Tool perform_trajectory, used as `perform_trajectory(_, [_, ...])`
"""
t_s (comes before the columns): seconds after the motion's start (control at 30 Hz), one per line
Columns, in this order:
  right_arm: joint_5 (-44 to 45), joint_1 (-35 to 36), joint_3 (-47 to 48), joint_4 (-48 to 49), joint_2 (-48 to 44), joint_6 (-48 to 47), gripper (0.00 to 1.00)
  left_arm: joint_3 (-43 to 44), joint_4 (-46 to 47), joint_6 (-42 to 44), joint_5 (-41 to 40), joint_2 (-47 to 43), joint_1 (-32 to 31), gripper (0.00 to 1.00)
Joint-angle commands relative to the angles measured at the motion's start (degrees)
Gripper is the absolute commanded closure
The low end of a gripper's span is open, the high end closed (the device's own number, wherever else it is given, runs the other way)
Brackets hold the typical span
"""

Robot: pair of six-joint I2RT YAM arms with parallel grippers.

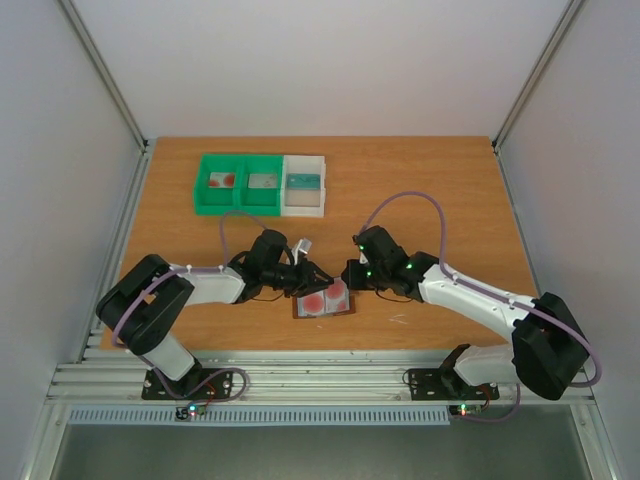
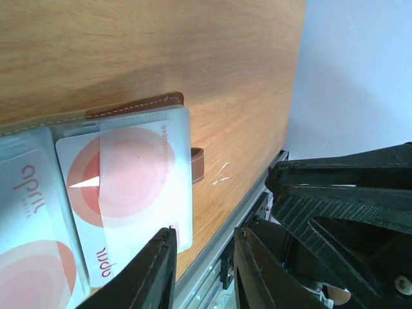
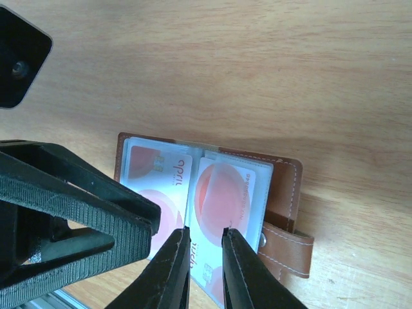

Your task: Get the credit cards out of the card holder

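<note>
Right hand (image 3: 205,235) narrowly parted over open card holder (image 3: 284,187), left hand (image 2: 205,235) slightly parted, holding nothing, credit cards (image 3: 222,199) reading "april"

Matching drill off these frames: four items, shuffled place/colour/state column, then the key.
1 card holder
2 credit cards
3 green bins
4 white bin

A right end of the bin row
B brown, lying open
C pale with red discs, in the holder's sleeves
D left part of the bin row

Pairs: 1-B, 2-C, 3-D, 4-A
</note>
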Motion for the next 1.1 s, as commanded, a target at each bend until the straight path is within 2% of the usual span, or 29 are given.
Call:
perform_trajectory(0.0, [1.6, 0.3, -0.8, -0.9, -1.9, -0.6, 0.85, 0.9, 1.3, 0.3, -1.0, 1.0, -0.3, 0.73])
perform_trajectory(0.33, [-1.7, 0.3, -0.8, 0.2, -1.0, 0.0, 0.85, 1.4, -4.2, 4.4, -4.4, 1.0, -0.2, 0.73])
perform_trajectory(0.67, [-5.2, 0.3, -0.4, 2.0, 5.0, -0.2, 0.85, 0.6, -2.4, 5.1, -5.0, 4.9, -0.3, 0.73])
perform_trajectory(1.07, [-2.4, 0.2, -0.8, 1.6, 9.6, -1.6, 0.86, 0.1, -2.4, 5.8, -5.5, 6.1, -0.3, 0.73])
